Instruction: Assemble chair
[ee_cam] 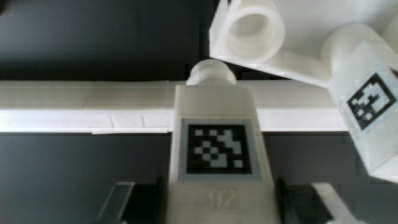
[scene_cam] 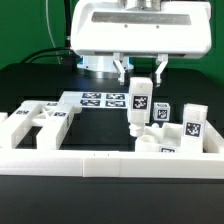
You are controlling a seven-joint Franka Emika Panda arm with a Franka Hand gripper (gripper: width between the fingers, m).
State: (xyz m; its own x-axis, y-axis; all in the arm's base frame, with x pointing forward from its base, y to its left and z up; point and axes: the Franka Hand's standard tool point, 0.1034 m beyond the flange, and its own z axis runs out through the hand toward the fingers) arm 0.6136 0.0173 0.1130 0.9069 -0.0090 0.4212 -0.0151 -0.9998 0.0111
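You have one white square post (scene_cam: 139, 103) held upright in the gripper just right of centre, tag facing you (the wrist view shows that tag head-on (ee_cam: 217, 150)). Near its foot, at lower right, lies a white socket piece (scene_cam: 150, 142) with round holes. Two shorter tagged blocks (scene_cam: 163, 113) stand close on its right. A slotted panel (scene_cam: 35, 125) lies flat at lower left.

And the black table top (scene_cam: 100, 125) carries the flat white marker board (scene_cam: 100, 99); a white slotted plastic panel (scene_cam: 30, 125) lies on the exterior view's left of it, tagged white plastic blocks (scene_cam: 192, 125) on the right.
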